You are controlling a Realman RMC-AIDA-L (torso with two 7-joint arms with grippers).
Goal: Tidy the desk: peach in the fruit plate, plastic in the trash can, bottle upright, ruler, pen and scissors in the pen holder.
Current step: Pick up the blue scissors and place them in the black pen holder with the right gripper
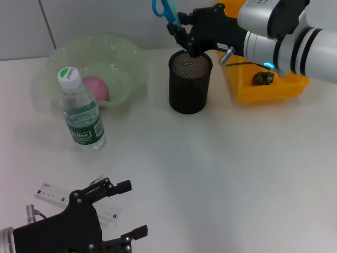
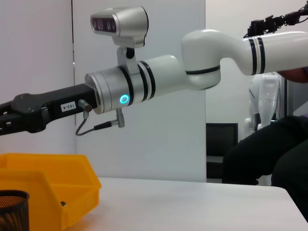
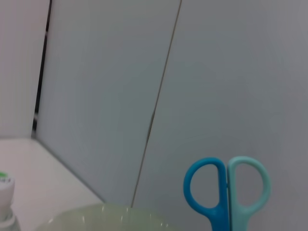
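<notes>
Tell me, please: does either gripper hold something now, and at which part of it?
The right gripper holds the scissors by the blades, handles up, above the pen holder. The left gripper is open and holds nothing.

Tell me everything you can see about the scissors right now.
The scissors have two plastic-looking loop handles, one darker blue and one pale teal, closed side by side. They point handles-up, held by the right gripper just above the black mesh pen holder at the back of the table. The blades are hidden behind the gripper.
</notes>
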